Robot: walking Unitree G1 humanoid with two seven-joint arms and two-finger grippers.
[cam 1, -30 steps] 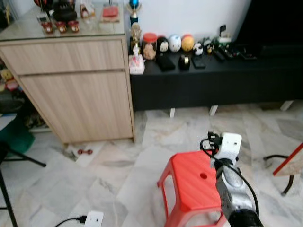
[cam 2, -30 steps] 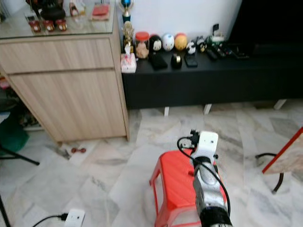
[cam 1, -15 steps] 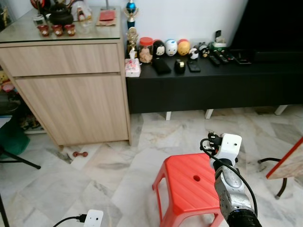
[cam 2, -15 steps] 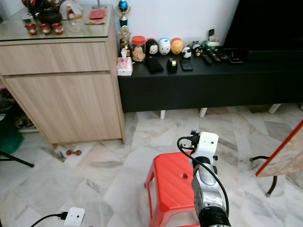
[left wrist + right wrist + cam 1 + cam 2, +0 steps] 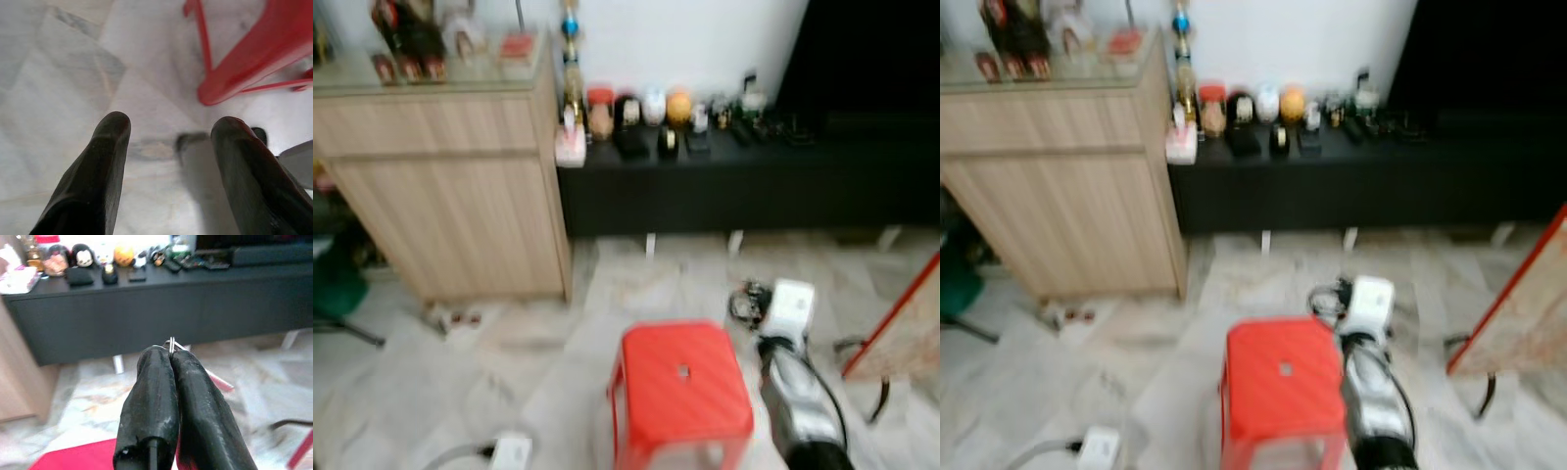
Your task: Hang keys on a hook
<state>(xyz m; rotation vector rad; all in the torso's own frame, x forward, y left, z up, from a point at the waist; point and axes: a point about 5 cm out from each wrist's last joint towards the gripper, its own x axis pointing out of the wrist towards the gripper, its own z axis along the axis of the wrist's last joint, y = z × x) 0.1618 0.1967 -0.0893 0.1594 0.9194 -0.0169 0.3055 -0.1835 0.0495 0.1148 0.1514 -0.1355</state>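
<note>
Blurred room: wooden cabinet (image 5: 450, 176), black TV bench (image 5: 734, 176), red stool (image 5: 680, 387) on marble. Right gripper (image 5: 170, 363) pinched closed on key ring (image 5: 171, 344), held above stool. Left gripper (image 5: 168, 142) spread, empty, over floor. Keys fetched, apparently; hook unseen, hanging remains.

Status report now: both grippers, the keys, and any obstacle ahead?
Right gripper shut on key ring, held forward. Left gripper open, above the floor. Red stool ahead. No hook seen.

Red stool (image 5: 681, 385) near wooden cabinet (image 5: 440, 186)
</note>
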